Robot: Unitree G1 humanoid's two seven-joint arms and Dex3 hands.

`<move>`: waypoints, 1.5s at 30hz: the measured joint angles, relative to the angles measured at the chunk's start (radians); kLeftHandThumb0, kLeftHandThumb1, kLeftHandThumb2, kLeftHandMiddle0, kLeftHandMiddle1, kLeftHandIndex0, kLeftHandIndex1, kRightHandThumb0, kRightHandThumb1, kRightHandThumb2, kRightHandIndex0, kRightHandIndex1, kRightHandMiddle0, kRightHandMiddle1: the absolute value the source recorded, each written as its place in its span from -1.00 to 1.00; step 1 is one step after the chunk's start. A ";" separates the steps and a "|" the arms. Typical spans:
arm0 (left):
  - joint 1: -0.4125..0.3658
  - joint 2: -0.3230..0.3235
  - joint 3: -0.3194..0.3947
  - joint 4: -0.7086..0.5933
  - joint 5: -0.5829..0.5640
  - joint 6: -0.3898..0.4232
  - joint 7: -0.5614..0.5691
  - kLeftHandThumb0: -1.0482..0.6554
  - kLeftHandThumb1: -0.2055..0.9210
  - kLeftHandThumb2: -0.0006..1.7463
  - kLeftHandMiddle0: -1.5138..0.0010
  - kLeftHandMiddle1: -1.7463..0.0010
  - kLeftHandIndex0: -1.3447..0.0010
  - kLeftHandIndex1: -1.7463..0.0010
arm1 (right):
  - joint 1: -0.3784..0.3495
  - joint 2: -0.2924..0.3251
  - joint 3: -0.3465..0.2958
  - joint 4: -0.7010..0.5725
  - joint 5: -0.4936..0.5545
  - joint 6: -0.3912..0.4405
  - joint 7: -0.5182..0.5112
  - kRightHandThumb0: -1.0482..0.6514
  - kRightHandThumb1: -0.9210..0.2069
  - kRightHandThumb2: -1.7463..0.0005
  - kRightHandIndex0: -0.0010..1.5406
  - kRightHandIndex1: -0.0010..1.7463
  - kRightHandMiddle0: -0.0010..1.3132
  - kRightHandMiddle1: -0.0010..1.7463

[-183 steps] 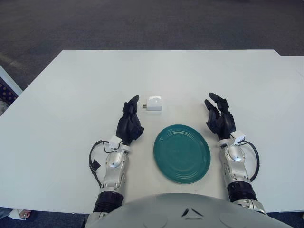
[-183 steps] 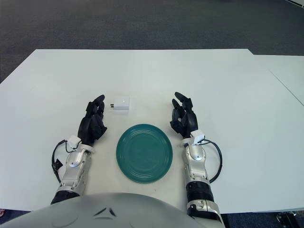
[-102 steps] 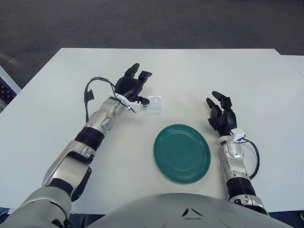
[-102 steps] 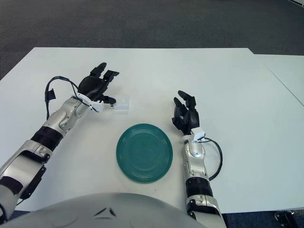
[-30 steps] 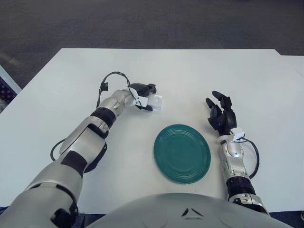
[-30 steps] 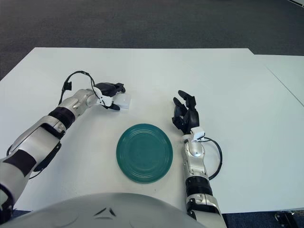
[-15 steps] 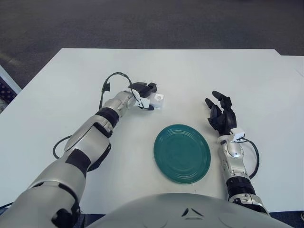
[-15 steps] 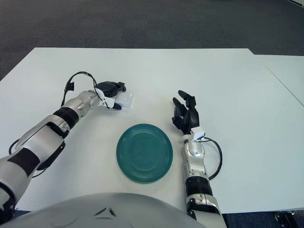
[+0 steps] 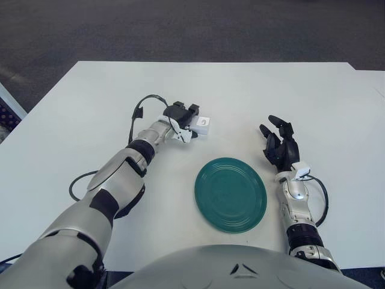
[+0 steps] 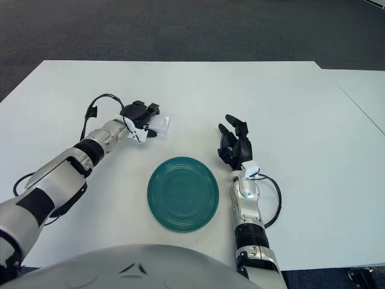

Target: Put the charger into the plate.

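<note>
We see a small white charger [image 9: 203, 125] between the black fingers [image 9: 181, 114] of our left hand [image 9: 180, 123], on the white table [image 9: 78, 120], beyond and to the left of the plate [image 9: 230, 194]. The charger still looks to be on the table, though we cannot tell for sure. Its face shows a small grey mark, too small for us to read; no other writing or brand shows anywhere. The left hand's fingers are closing around the charger's left side, with the charger sticking out to the right. A black cable [image 9: 143, 105] loops at the left wrist, and the silver forearm runs back toward the lower left.

The plate is round and teal, empty, lying flat on the table near our body, well apart from the charger.

Our right hand [image 10: 236, 146] shows just to the right of the plate, its black fingers spread and relaxed, pointing away from us and grasping nothing. A black cable curls beside its wrist.
</note>
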 measured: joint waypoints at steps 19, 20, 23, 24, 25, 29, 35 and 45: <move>0.020 -0.006 -0.003 -0.005 -0.005 -0.051 0.149 -0.31 0.01 0.43 -0.47 -1.00 0.14 -1.00 | 0.000 0.001 -0.004 0.000 0.001 0.001 -0.001 -0.63 -1.00 0.14 -0.33 -0.92 -0.92 0.08; 0.022 -0.005 -0.003 -0.007 -0.006 -0.058 0.152 -0.31 0.01 0.44 -0.48 -1.00 0.14 -1.00 | 0.000 0.001 -0.004 0.000 0.001 0.001 -0.001 -0.63 -1.00 0.14 -0.33 -0.92 -0.92 0.08; 0.024 -0.002 -0.002 -0.013 -0.008 -0.079 0.153 -0.31 0.00 0.44 -0.49 -1.00 0.14 -1.00 | 0.000 0.001 -0.004 0.000 0.000 0.001 -0.001 -0.63 -1.00 0.14 -0.33 -0.92 -0.93 0.08; 0.025 -0.001 -0.002 -0.014 -0.009 -0.085 0.153 -0.31 0.00 0.44 -0.49 -1.00 0.14 -1.00 | 0.000 0.001 -0.004 0.000 0.000 0.001 -0.001 -0.63 -1.00 0.14 -0.33 -0.92 -0.93 0.08; 0.025 -0.001 -0.002 -0.015 -0.009 -0.091 0.153 -0.31 0.00 0.45 -0.50 -1.00 0.14 -1.00 | 0.000 0.001 -0.004 0.000 0.000 0.001 -0.001 -0.63 -1.00 0.14 -0.33 -0.92 -0.93 0.08; 0.025 0.002 -0.001 -0.019 -0.010 -0.110 0.152 -0.32 -0.01 0.45 -0.50 -1.00 0.13 -1.00 | 0.000 0.001 -0.004 0.000 0.000 0.001 -0.001 -0.63 -1.00 0.15 -0.33 -0.92 -0.93 0.08; 0.029 0.005 0.000 -0.028 -0.010 -0.122 0.150 -0.32 -0.03 0.47 -0.50 -1.00 0.12 -1.00 | 0.000 0.001 -0.004 0.000 0.000 0.001 -0.001 -0.62 -1.00 0.15 -0.33 -0.92 -0.93 0.07; 0.053 0.031 0.031 -0.090 -0.043 -0.146 0.124 -0.33 -0.07 0.50 -0.51 -1.00 0.10 -1.00 | -0.002 0.002 -0.004 0.000 0.001 0.001 -0.001 -0.60 -1.00 0.16 -0.34 -0.92 -0.95 0.08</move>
